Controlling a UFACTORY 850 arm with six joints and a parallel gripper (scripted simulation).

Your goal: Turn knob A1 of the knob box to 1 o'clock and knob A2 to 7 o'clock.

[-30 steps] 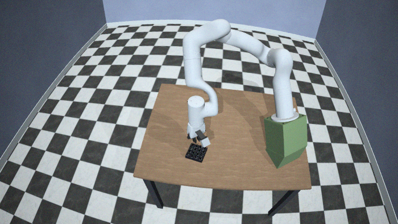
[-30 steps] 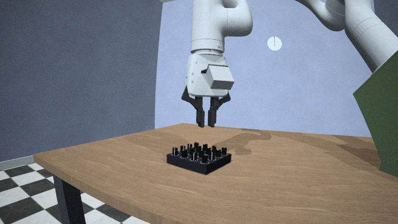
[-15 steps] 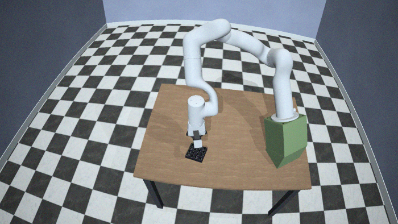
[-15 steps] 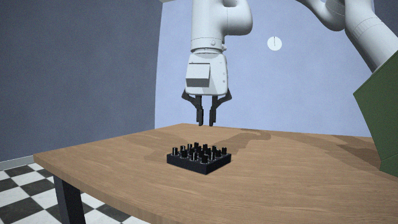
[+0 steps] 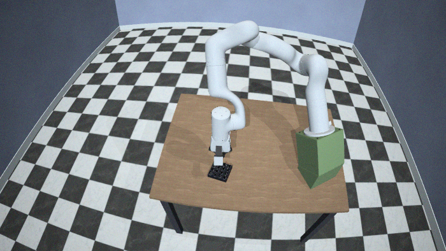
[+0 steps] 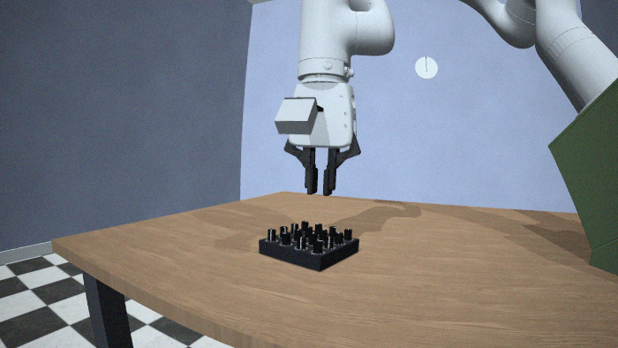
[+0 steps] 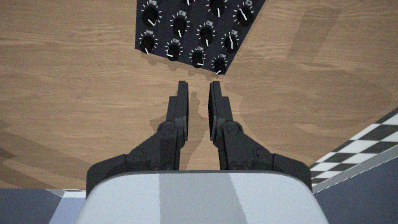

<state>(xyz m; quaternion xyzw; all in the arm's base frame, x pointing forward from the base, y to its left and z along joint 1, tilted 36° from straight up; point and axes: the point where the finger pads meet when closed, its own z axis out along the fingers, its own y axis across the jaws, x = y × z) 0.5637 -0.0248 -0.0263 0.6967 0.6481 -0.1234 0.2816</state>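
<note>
The black knob box (image 5: 220, 172) stands on its feet near the table's front left, with several black knobs carrying white lines. It also shows in the exterior view (image 6: 309, 247) and at the top of the wrist view (image 7: 200, 32), partly cut off by the frame edge. My gripper (image 6: 320, 190) hangs pointing straight down, well above the box and a little behind it. Its two dark fingers stand a narrow gap apart with nothing between them. In the wrist view the fingertips lie just off the box's near edge. The printed names are too small to read.
The green pedestal (image 5: 320, 157) that carries the arm stands at the table's right side. The table's left edge is close to the box. A white disc (image 6: 426, 67) hangs on the far wall.
</note>
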